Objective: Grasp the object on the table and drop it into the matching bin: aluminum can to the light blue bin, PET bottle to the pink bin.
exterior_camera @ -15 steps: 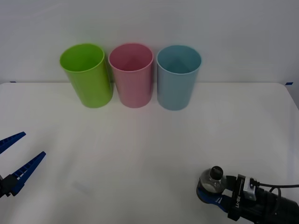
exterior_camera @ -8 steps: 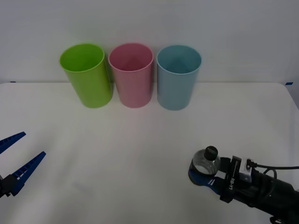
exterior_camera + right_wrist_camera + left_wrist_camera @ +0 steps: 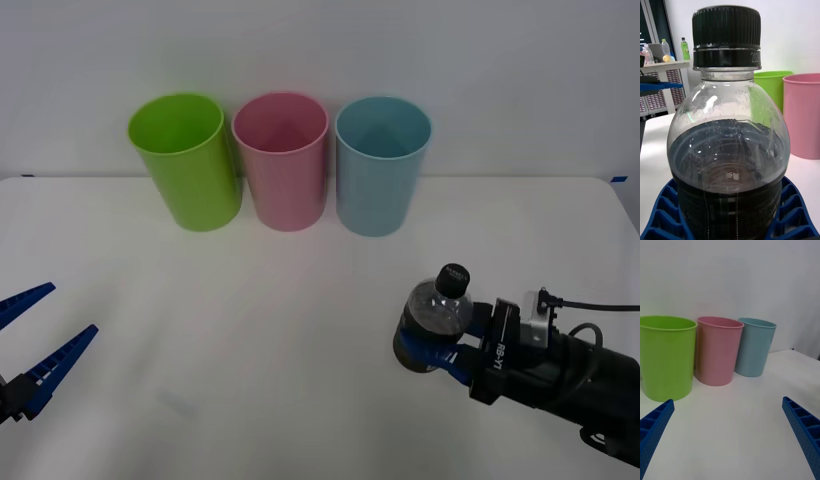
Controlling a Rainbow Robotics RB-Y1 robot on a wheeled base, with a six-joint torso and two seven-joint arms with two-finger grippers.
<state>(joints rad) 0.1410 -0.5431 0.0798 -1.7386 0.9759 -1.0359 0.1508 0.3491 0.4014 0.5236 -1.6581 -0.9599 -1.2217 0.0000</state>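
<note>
The PET bottle (image 3: 438,309), small and clear with a black cap and dark label, is upright and raised off the table (image 3: 300,320) at the front right. My right gripper (image 3: 424,352) is shut on its lower body. Up close the bottle (image 3: 728,150) stands between the blue fingers (image 3: 660,213). The pink bin (image 3: 281,160) is in the middle of the far row, with the light blue bin (image 3: 381,165) to its right. Both are well beyond the bottle and to its left. My left gripper (image 3: 25,345) hangs open at the left edge.
A lime green bin (image 3: 186,160) stands left of the pink one. The left wrist view shows the green bin (image 3: 664,356), pink bin (image 3: 718,350) and light blue bin (image 3: 753,347) in a row past the open left gripper (image 3: 728,402). A white wall backs the table.
My right gripper has lifted the bottle off the table and carried it a little forward and left, toward the bins. The left arm has not moved.
</note>
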